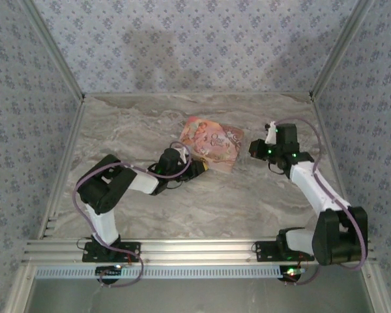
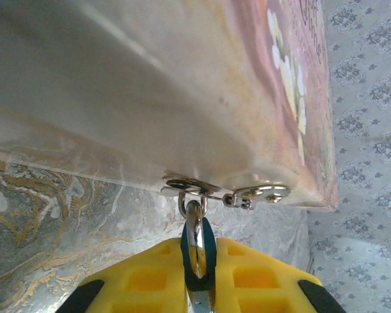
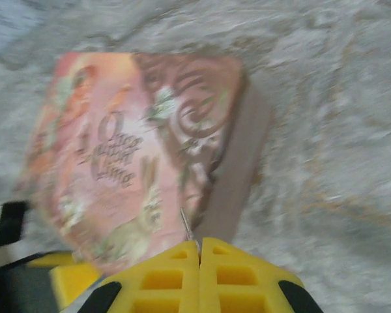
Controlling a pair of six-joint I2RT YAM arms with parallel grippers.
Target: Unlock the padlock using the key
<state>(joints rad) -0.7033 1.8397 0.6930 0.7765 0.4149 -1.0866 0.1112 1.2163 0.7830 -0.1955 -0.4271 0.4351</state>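
Padlock [image 2: 194,225] hangs by its silver loop from a small metal hasp [image 2: 247,193] on the lower edge of a pink illustrated box [image 2: 150,85], seen close up from the left wrist. The left claw [image 2: 197,259] is nearly closed, its yellow fingers [image 2: 150,277] pinching the padlock's metal between them just below the hasp. How much of the lock's body lies inside the grip cannot be made out.

From above, the box [image 1: 212,143] lies flat on the marbled counter [image 1: 182,208] toward the middle, with the left claw [image 1: 199,167] touching its near left corner and the right claw [image 1: 253,149] just beside its right edge.

The right wrist picture is blurred. There the right claw [image 3: 199,251] has its two yellow fingers pressed fully together, and a thin grey metal tip, seemingly the key [image 3: 186,225], sticks out from between them. That tip points at the box [image 3: 137,150], over its lower edge near the brown side wall. Whether it touches the box cannot be told. A yellow and black part at the lower left looks like the other claw.
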